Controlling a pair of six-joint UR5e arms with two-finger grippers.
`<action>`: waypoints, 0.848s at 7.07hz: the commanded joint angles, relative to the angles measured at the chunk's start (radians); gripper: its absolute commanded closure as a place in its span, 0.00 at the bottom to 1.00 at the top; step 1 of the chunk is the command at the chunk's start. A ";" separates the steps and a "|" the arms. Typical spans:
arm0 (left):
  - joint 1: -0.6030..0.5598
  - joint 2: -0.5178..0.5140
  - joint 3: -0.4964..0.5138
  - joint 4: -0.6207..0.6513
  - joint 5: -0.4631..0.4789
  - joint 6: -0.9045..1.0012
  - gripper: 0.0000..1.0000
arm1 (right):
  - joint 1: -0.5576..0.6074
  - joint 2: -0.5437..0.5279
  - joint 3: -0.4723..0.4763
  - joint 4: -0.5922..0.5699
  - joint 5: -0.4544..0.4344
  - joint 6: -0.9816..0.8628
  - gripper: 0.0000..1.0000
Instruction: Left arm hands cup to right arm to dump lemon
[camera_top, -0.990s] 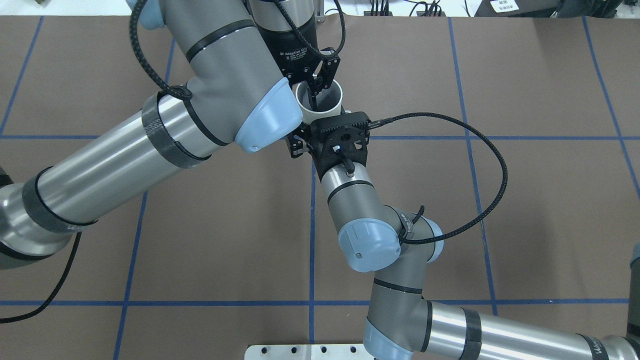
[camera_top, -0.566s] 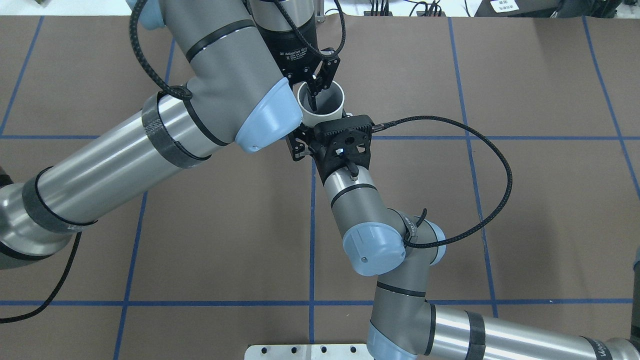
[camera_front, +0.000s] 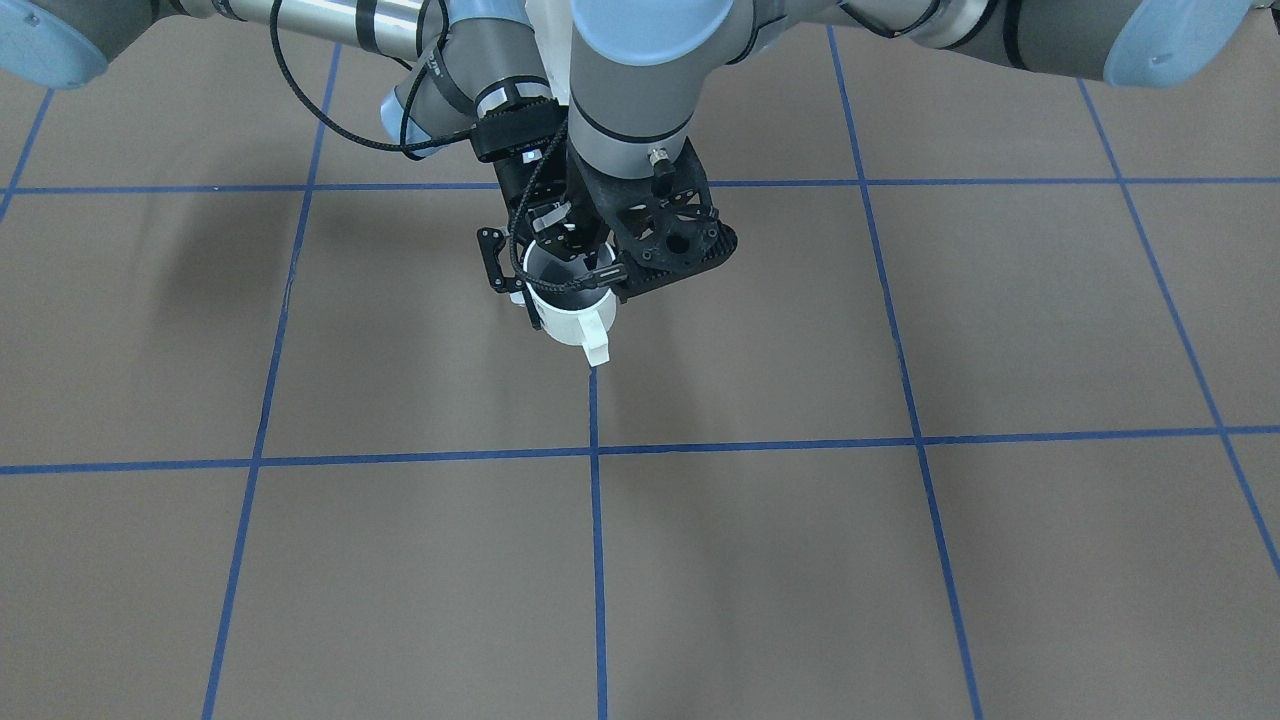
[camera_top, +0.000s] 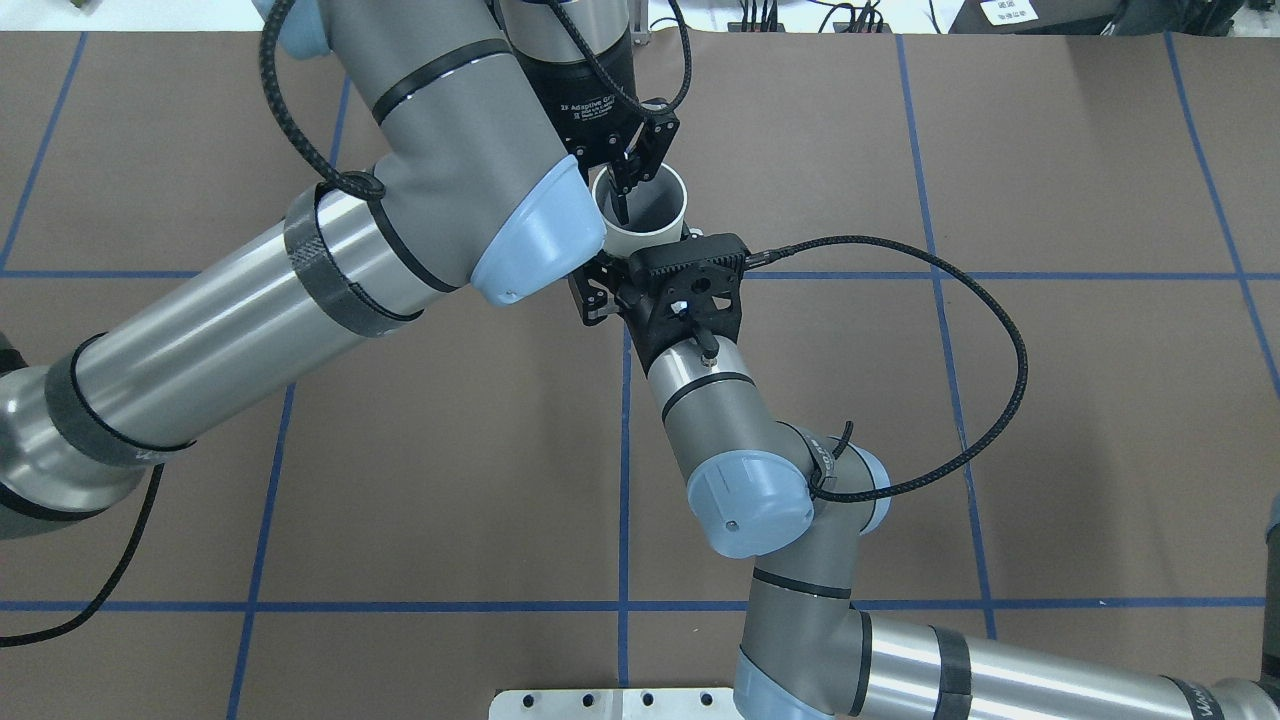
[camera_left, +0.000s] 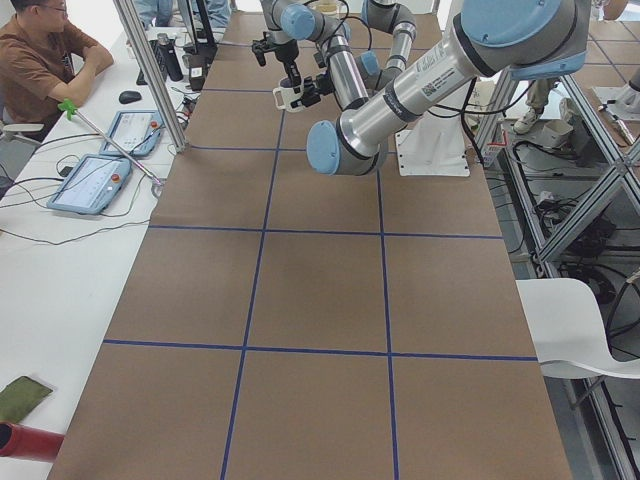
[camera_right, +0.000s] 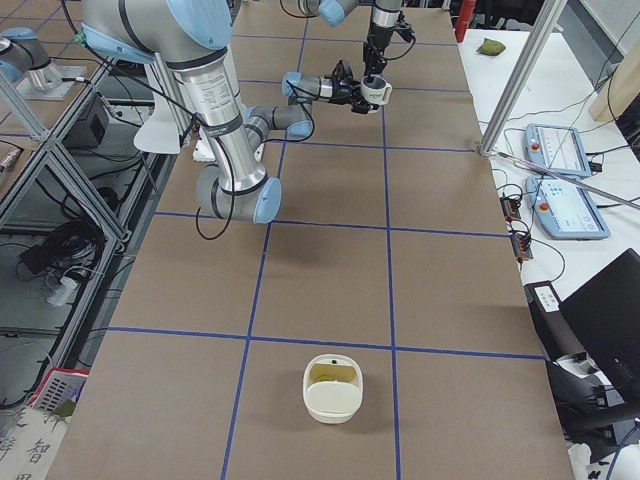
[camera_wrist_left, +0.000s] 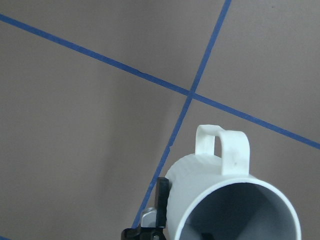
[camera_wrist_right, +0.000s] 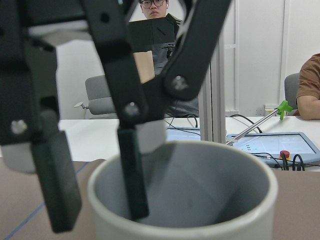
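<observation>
Above the matte brown counter (camera_top: 1050, 420), gridded with blue tape, the grey tubular right arm (camera_top: 730, 440) has eased slightly back: hand-over apparently unfinished. The grey left arm's (camera_top: 250, 290) black fingers (camera_wrist_right: 132, 170) are closing on the rim of the glossy white cylindrical ceramic cup (camera_top: 645, 238), held aloft; the right fingers (camera_front: 490, 262) hold it by its sides.

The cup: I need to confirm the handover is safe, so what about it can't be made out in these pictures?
- Any lemon in the cup: not visible. The cup's near wall hides its bottom in the right wrist view, and the frame edge cuts it off in the left wrist view.
- The right gripper hold: its black housing covers the contact in the overhead view.
- Any lettering: the cup is too small in both side views.
</observation>
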 joint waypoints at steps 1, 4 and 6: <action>-0.001 -0.001 -0.003 0.002 -0.001 -0.002 1.00 | 0.000 0.000 0.005 0.000 -0.001 0.000 0.23; -0.001 0.000 -0.004 0.006 0.001 -0.002 1.00 | 0.000 -0.012 0.012 0.002 -0.002 0.000 0.00; -0.007 0.000 -0.003 0.009 0.003 -0.002 1.00 | -0.005 -0.063 0.072 0.002 -0.002 -0.002 0.00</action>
